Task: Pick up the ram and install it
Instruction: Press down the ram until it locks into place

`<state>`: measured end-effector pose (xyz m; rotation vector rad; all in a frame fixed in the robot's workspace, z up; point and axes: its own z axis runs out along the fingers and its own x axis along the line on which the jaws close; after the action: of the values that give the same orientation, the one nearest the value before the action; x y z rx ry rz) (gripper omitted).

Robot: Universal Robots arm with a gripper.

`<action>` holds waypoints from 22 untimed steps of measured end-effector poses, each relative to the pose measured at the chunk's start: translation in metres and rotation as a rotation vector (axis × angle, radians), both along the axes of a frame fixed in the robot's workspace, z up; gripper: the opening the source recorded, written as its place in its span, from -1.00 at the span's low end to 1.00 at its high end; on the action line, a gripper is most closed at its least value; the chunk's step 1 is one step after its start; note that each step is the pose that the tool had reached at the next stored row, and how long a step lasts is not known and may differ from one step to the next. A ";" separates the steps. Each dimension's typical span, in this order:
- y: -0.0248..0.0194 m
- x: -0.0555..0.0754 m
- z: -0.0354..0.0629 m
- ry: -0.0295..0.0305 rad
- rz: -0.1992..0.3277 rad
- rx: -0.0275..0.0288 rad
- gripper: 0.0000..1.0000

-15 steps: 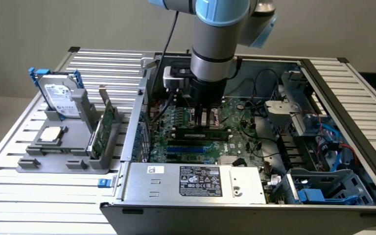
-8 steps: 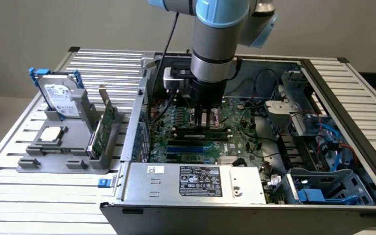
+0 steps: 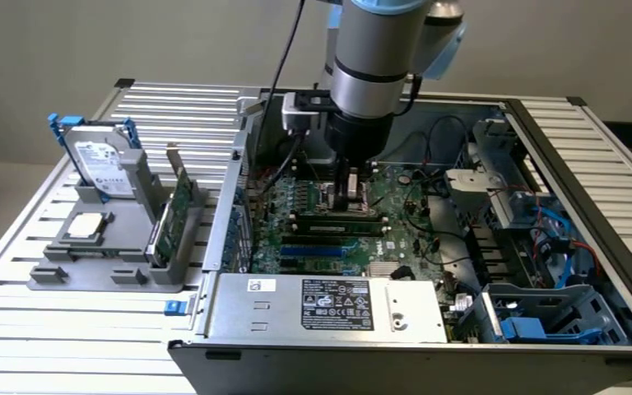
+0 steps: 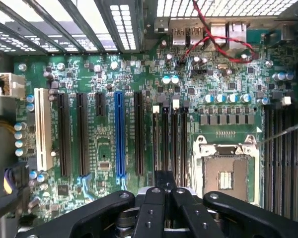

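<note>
Pincer (image 3: 351, 196): closed, low over the motherboard (image 3: 338, 239) inside the open computer case (image 3: 294, 325); its tips are hard to make out against the dark slots. Ram (image 3: 341, 217): one long, narrow stick, lying in a slot just below the pincer, largely shadowed. Desk (image 3: 75, 329): one grey holder (image 3: 108, 247) carrying one hard drive (image 3: 102, 164) and one green expansion card (image 3: 178, 210).

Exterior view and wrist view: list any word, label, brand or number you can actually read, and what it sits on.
None can be read.
Power supply label: dense print and marks, too small.
White sticker on the power supply: unreadable.
Hard drive label: text blurred.
Motherboard markings: too small to read.
</note>
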<state>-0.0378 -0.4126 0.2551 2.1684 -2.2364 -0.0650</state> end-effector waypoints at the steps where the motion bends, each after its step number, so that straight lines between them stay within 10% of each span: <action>1: 0.0000 0.005 0.0025 0.0020 0.000 0.0000 -0.79; 22: -0.0007 0.016 0.0120 0.0072 0.001 0.0012 -0.79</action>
<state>-0.0218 -0.4133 0.2671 2.1662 -2.2322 -0.0740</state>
